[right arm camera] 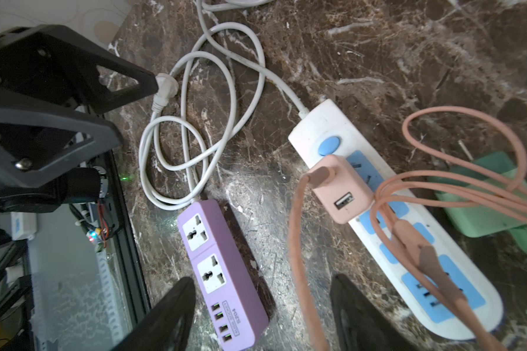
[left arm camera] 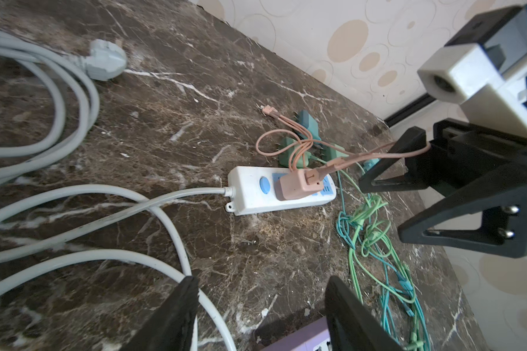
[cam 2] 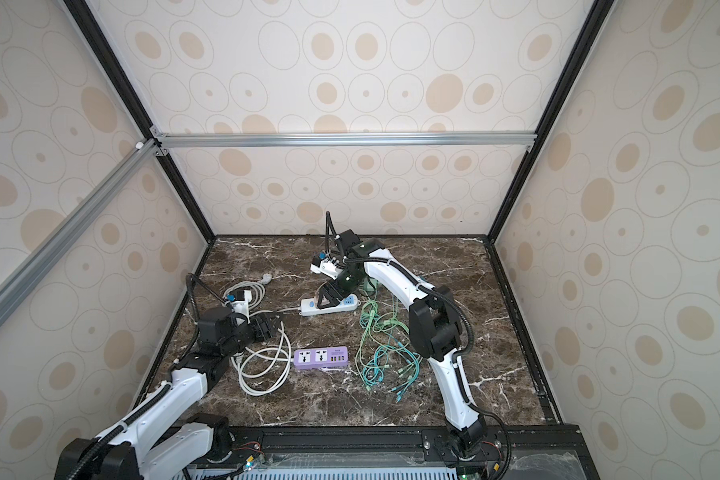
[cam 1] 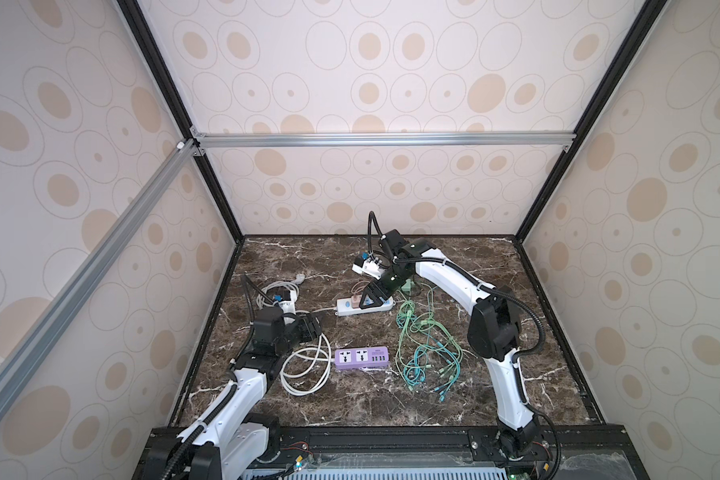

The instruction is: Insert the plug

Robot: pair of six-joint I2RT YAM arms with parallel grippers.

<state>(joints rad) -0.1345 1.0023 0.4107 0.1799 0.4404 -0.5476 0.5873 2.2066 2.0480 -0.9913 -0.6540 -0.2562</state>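
Nearest the cam: left claw (left arm camera: 262, 307) hovers low over the table (cam 1: 433, 399), jaws moderately apart, nothing btw them. It sits by the white cord coil (cam 1: 306, 368), w/ the purple strip (cam 1: 361, 358) just beside. Green cables (cam 1: 425, 349) lie tangled on the other side of that strip, untouched.

Further back: white strip (left arm camera: 250, 194) lies flat on the table, and the pink plug (left arm camera: 298, 188) stands in the socket next to its blue switch (left arm camera: 264, 184). It looks seated, tho no view confirms it's fully down. Right claw (left arm camera: 384, 209) hangs just above the strip, beside the plug, jaws wide, gripping nothing. The plug is clear of both fingers. A strand of the pink cable (left arm camera: 286, 142) runs thru the gap btw them, loose, not pinched afaict.

Step, imo: insertion done or nearly so, i.e. the release/retreat phase. The next move needs the right claw to lift clear w/o snagging that strand, since a catch could tug the plug back out. If the plug isn't flush, a straight press down comes first.

Farthest: green adapters (left arm camera: 305, 127) behind the strip; grey plug (left arm camera: 104, 59) off to the side, well apart.
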